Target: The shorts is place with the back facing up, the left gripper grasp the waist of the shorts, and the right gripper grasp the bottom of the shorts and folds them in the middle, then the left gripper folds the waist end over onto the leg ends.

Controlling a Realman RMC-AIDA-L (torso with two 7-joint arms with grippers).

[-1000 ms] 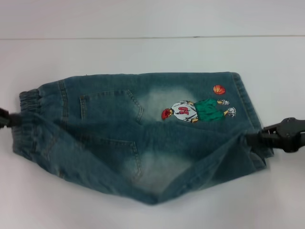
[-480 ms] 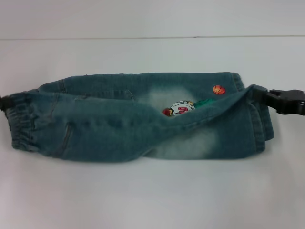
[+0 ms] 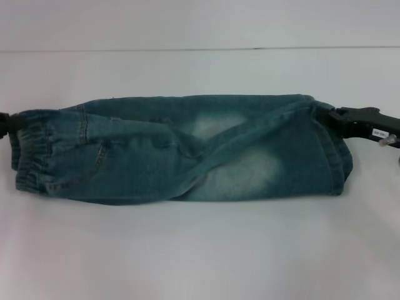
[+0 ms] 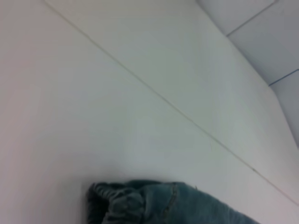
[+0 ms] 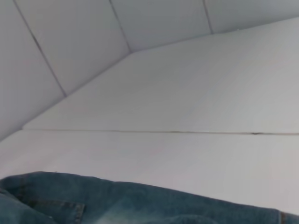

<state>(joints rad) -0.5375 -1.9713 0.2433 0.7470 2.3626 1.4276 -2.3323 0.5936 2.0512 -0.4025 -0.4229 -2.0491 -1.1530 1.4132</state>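
White bench [image 3: 200,250]; denim shorts [image 3: 187,150] lie doubled lengthwise. Left end effector [image 3: 5,123] pinches waist [image 3: 31,153], right end effector [image 3: 340,119] pinches leg hems [image 3: 334,153], fold sagging between them.

White table [image 3: 200,250] — pale panelled wall [image 5: 70,42].

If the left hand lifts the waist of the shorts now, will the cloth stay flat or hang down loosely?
The shorts are probably floppy: the folded layer shows diagonal creases and sags between the left hand and the right hand. The gathered waist is bunched, so it likely gives a thick grip. Denim looks fairly heavy, so the free part should hang down.
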